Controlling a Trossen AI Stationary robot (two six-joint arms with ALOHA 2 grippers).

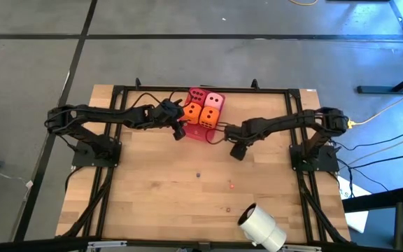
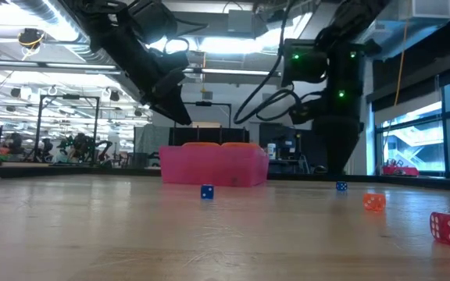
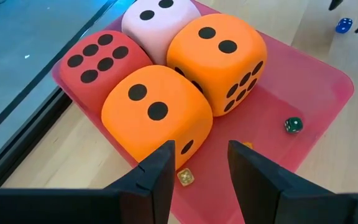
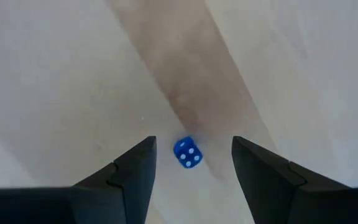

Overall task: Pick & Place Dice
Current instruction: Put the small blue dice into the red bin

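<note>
1. My left gripper (image 3: 199, 165) hangs with its fingers spread and nothing between them, over the near edge of the red tray (image 3: 319, 93), just short of the big dice.
2. Right ahead of those fingers sits an orange die (image 3: 157, 115) with two pips up. Beside it is a second orange die (image 3: 219, 53), also two up. Behind them stand the red die (image 3: 98, 59), showing six, and the pale pink die (image 3: 151, 18). All four are packed together as a square block touching one another, inside the tray.
3. On the tray floor near my fingers lie a small green die (image 3: 293, 125) and a small yellowish die (image 3: 186, 178).
4. My right gripper (image 4: 194, 162) is likewise parted and empty, poised over the bare wooden table (image 4: 73, 74) with a tiny blue die (image 4: 188, 153) lying between its fingers, untouched.
5. From above, the tray sits toward the far middle of the table, my arms reaching in from either side.
6. A white roll (image 1: 261, 227) lies well apart, near the front edge.
</note>
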